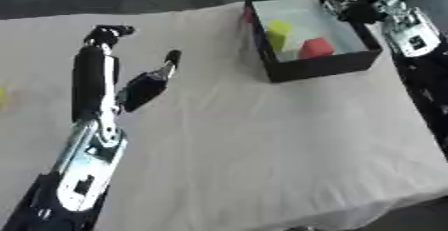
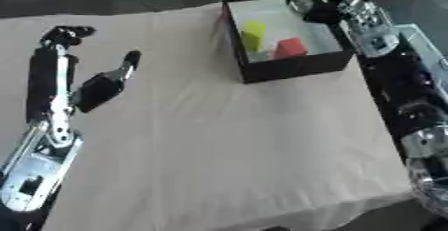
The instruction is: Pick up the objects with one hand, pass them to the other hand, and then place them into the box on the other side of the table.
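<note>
At the far left edge of the counter I noted a small yellow thing, too blurred to identify. My left robot hand lay over the cloth-covered counter, well apart from the box. Its fingers were bent over to the right at their ends, the thumb splayed out to the right, and it held nothing.

Farther right, the black box stood at the far right corner of the counter. Inside it, on a pale floor, I saw a yellow block against the left wall and a red block just beside it, nearer the front wall.

My right robot hand was positioned over the box's far right corner. I could not tell whether its fingers were curled or straight, nor whether it held anything.
</note>
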Motion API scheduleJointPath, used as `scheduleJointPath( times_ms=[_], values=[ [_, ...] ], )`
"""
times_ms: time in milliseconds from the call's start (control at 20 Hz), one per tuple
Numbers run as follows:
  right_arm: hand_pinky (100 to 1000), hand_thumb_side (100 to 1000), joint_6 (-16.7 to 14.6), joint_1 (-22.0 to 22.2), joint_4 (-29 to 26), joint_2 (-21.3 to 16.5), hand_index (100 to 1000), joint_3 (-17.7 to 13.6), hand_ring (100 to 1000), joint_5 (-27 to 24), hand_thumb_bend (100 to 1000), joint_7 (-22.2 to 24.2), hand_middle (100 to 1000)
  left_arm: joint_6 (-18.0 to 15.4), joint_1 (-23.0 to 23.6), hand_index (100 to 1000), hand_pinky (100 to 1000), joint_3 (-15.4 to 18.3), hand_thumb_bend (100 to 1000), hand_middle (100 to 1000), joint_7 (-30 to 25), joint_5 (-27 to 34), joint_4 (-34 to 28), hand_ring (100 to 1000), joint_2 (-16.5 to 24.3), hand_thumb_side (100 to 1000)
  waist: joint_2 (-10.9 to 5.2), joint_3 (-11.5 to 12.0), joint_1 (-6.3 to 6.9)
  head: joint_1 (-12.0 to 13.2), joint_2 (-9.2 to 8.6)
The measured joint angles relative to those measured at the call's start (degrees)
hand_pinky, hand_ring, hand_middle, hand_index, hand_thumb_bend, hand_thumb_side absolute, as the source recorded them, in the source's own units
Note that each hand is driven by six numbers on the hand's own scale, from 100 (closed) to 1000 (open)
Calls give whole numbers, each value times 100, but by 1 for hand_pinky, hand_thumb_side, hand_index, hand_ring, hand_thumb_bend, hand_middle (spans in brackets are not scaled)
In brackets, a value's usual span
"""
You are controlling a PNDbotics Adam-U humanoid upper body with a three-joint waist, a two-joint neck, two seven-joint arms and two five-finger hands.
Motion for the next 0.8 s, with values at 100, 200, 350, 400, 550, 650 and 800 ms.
scheduleJointPath(
  times_ms=[100,200,350,400,550,650,800],
  values=[
    [1000,401,110,61,-141,-96,1000,-6,1000,-339,100,195,1000,199,-90,769,660,120,569,765,-69,-77,36,773,222,468,-32,1,26,61,10],
    [1000,409,216,159,-232,-197,1000,-46,1000,-582,100,305,1000,440,-212,777,673,219,581,773,-281,-116,136,782,480,482,-66,1,52,115,40],
    [1000,428,360,284,-358,-328,1000,-126,1000,-891,100,414,1000,851,-380,781,709,345,577,776,-850,-58,395,802,882,467,-93,-2,73,207,48],
    [1000,432,408,321,-399,-368,1000,-156,1000,-986,100,444,1000,980,-439,783,727,395,590,775,-1073,10,491,813,1017,442,-99,-1,79,233,49],
    [1000,456,559,439,-491,-495,1000,-256,1000,-1239,100,496,1000,1320,-670,790,746,501,653,771,-1747,290,804,822,1426,378,-110,-1,100,319,55],
    [1000,461,665,516,-534,-603,1000,-321,1000,-1409,100,521,1000,1497,-837,791,753,526,683,767,-2239,438,1049,825,1695,357,-120,-1,103,402,103],
    [1000,468,786,610,-545,-756,1000,-403,1000,-1600,100,552,1000,1641,-1104,802,765,555,723,771,-2973,544,1423,833,2028,373,-157,-3,112,530,152]
  ],
)
